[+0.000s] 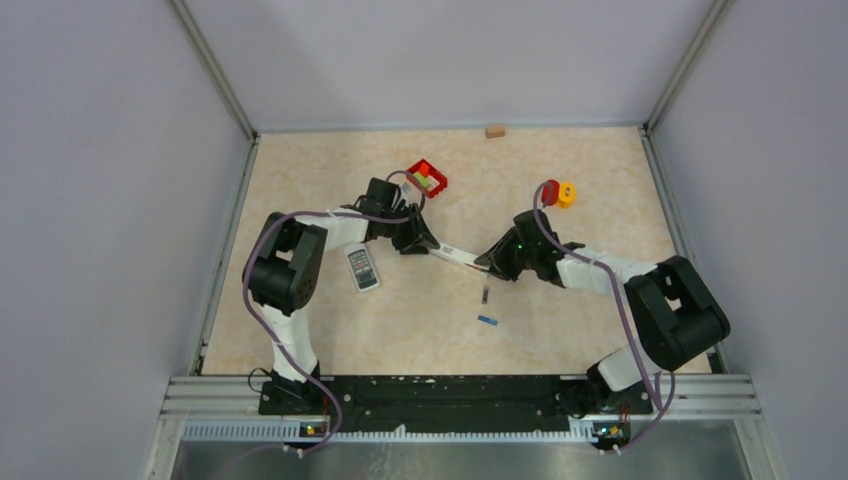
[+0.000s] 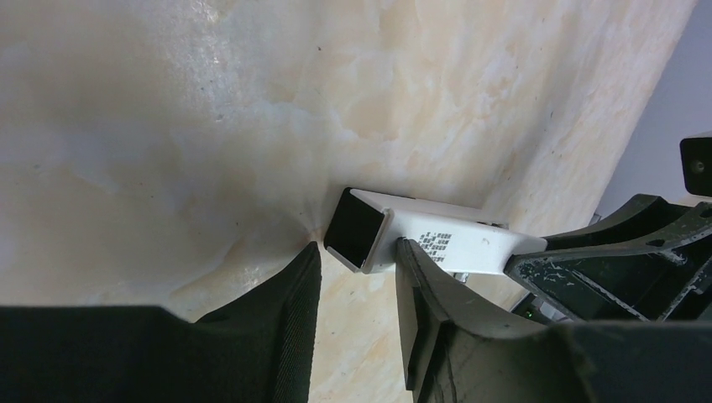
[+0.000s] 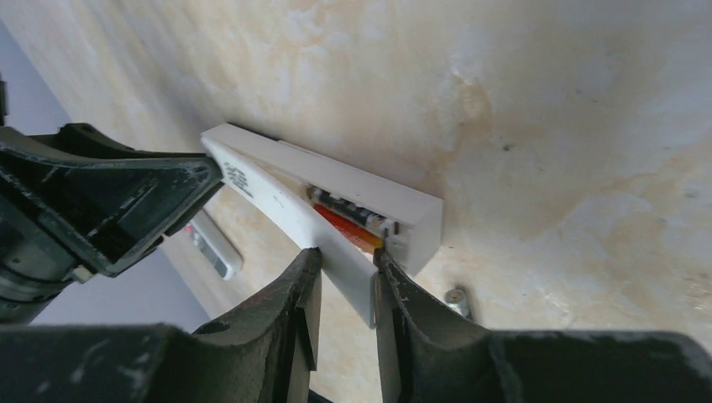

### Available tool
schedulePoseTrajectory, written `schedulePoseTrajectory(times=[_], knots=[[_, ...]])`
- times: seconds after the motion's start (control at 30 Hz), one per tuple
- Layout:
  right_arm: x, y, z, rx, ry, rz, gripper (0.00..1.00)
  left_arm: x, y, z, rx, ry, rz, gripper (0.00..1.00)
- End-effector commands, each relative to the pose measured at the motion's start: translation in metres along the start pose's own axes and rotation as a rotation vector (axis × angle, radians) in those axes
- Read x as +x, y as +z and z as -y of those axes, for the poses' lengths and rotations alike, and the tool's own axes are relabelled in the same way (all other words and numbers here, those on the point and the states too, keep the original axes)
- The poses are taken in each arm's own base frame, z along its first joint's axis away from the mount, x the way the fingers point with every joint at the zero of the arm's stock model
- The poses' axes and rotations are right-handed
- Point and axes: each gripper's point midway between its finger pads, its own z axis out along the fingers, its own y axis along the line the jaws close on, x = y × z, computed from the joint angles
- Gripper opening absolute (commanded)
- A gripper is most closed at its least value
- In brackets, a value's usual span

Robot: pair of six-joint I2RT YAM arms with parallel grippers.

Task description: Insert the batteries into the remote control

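Batteries (image 3: 346, 211) lie inside the slim white plastic remote control (image 3: 353, 178).

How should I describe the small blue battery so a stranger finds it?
In the middle of the beige table, find the long white plastic remote control. Nearer the near edge lie two cells. The blue cylindrical battery is the nearer, lying crosswise; the dark cylindrical battery is lengthwise.
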Motion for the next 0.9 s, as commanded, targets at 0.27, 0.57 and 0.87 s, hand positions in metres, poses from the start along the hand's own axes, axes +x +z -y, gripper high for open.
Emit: schedulePoseTrajectory(times=[0.27,0.57,0.87], knots=[[0.002,-0.03,0.011,0.058,-0.024,0.021,0.4,0.04,0.016,-0.091,-0.32,-0.03,-0.082,0.38],[-0.005,-0.031,0.029,0.124,-0.049,0.061,0.45,0.039,0.015,-0.089,-0.314,-0.022,-0.078,0.35],[-0.013,-0.024,0.013,0.088,-0.121,0.07,0.27,0.038,0.016,-0.087,-0.303,-0.016,-0.081,0.32]])
